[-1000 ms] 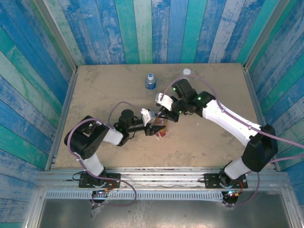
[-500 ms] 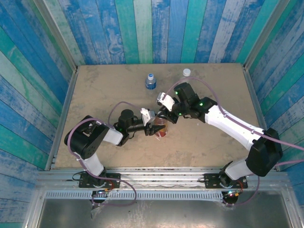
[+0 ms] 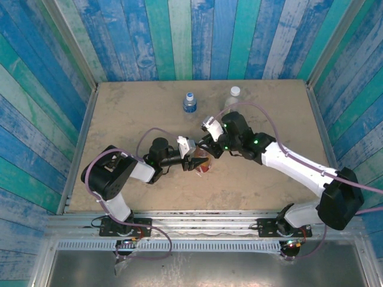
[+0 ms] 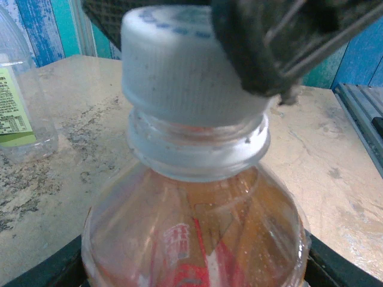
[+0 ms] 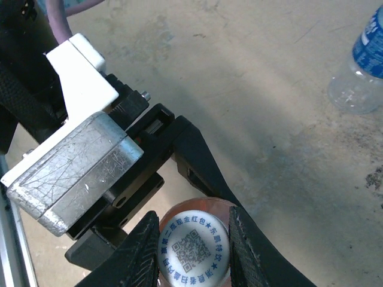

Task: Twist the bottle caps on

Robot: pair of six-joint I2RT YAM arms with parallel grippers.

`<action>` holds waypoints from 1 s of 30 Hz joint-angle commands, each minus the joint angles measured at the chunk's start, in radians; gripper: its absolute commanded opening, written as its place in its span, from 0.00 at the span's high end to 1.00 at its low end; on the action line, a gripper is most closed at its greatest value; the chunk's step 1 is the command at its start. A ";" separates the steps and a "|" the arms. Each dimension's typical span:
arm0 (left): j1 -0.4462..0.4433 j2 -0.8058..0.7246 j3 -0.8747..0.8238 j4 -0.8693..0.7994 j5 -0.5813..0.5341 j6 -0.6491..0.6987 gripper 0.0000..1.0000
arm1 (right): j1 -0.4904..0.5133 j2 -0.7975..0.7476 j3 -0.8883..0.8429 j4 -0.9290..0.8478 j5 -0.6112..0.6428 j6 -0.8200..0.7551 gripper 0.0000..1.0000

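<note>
**Last cap going on the orange bottle**

Nearest the arms, around the middle of the sandy table point(image 3: 119, 119), the left gripper point(image 3: 196, 162) is clamped round the body of the clear plastic bottle of orange liquid with a red label point(image 4: 191, 233), holding it upright. From 2 o'clock, the right gripper point(image 5: 193, 251) pinches the ribbed white round cap point(image 4: 173, 66) sitting on its neck.

I'd say this is the tightening step. Next comes the release.

Farther off, the blue-labelled bottle point(image 3: 190, 103) at 12 o'clock and the pale bottle point(image 3: 233, 95) at 1 o'clock look capped.
</note>
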 commanded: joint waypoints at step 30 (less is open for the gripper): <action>-0.009 0.043 0.007 -0.064 0.020 -0.007 0.41 | 0.136 -0.065 -0.033 -0.121 0.315 0.197 0.31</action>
